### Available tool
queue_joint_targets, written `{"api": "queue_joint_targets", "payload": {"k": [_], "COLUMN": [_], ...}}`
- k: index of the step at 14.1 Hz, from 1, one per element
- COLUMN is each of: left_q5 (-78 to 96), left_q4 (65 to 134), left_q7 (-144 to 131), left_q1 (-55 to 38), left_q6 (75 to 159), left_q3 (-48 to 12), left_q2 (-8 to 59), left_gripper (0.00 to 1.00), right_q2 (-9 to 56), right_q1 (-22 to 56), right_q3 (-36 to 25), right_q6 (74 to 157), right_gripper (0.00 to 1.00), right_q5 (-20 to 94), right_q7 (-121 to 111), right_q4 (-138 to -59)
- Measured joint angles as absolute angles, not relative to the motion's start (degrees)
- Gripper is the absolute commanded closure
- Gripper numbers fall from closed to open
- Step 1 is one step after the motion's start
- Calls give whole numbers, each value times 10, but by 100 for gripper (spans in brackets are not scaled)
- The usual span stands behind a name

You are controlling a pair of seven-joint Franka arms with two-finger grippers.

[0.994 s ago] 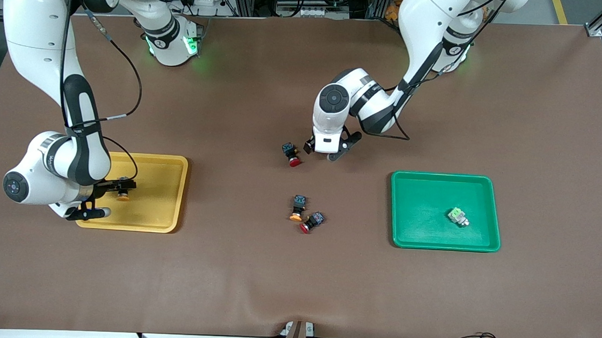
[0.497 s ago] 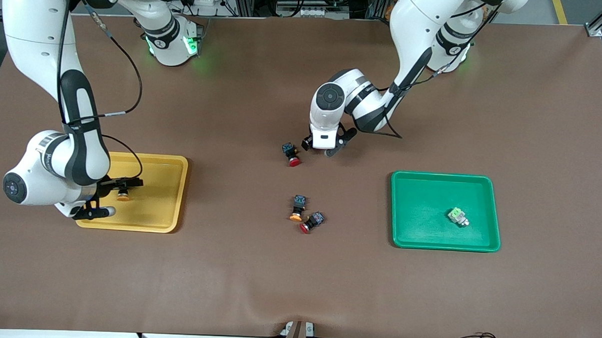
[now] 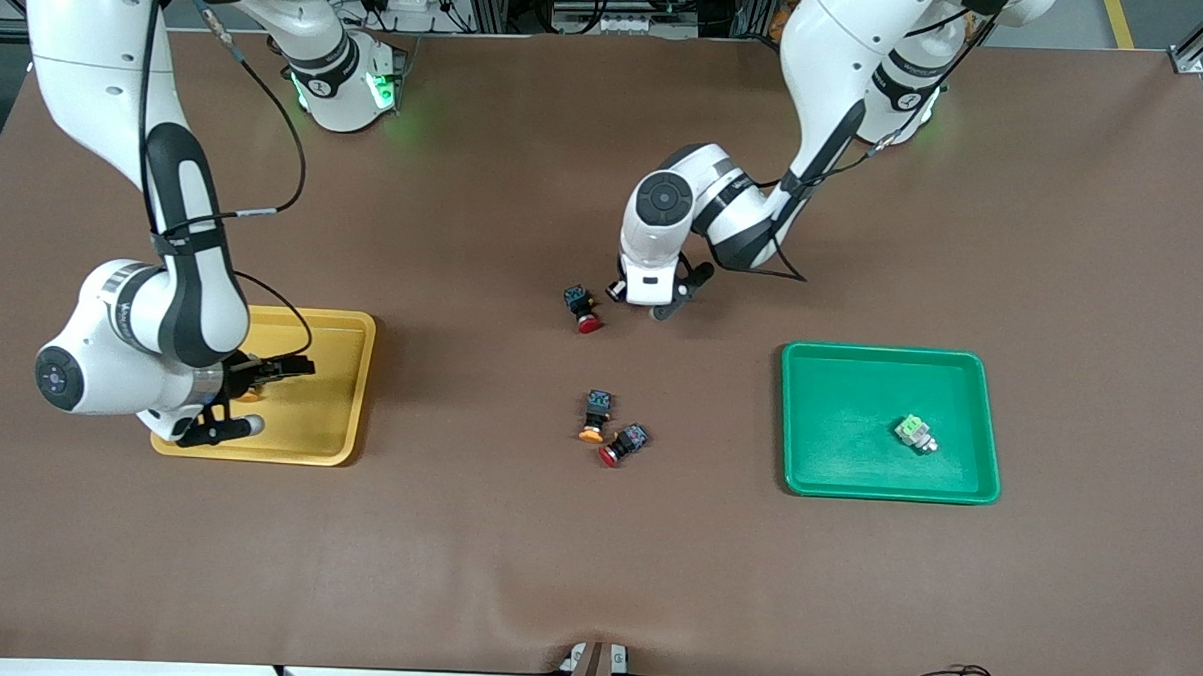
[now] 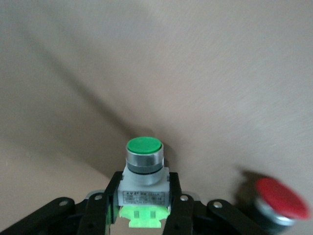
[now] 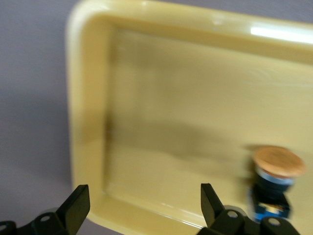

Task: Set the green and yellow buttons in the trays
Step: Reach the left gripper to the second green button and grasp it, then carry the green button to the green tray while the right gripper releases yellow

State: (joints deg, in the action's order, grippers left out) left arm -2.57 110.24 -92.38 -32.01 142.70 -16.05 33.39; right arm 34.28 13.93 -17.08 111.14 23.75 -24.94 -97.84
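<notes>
A: What is shown at mid-desk?

B: A green button (image 4: 143, 169) is clamped between the fingers of the left gripper (image 3: 650, 298), low over the desk (image 3: 513, 575), just beside a red-capped switch (image 3: 584, 308).

A: And at the right arm's end?

B: The right gripper (image 3: 251, 398) is held with fingers spread over the yellow tray (image 3: 345, 389), where one yellow button (image 5: 274, 183) is seen lying.

A: How much is judged done?

B: Another green button (image 3: 914, 433) is already lodged in the green tray (image 3: 837, 456). A yellow button (image 3: 595, 416) is left mid-desk, touching a second red-capped switch (image 3: 623, 445), nearer the front edge. Roughly half is judged complete.
</notes>
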Motion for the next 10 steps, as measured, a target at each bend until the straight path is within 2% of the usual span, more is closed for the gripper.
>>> {"api": "queue_joint_targets", "payload": {"k": [5,10], "left_q5": [-26,-26], "left_q4": [1047,1025], "left_q7": [-741,-565], "left_q1": [-185,-71], "left_q6": [1285,1259], "left_q3": [-158,-157], "left_q2": [271,266], "left_gripper": [100,100], "right_q2": [332,335], "right_q1": [176,265], "right_q3": [-170,-167], "right_q6": [1098,1093], "right_gripper": [0,0], "right_q5": [276,280], "right_q7": [-177,11], "right_q4": [-948,-883]}}
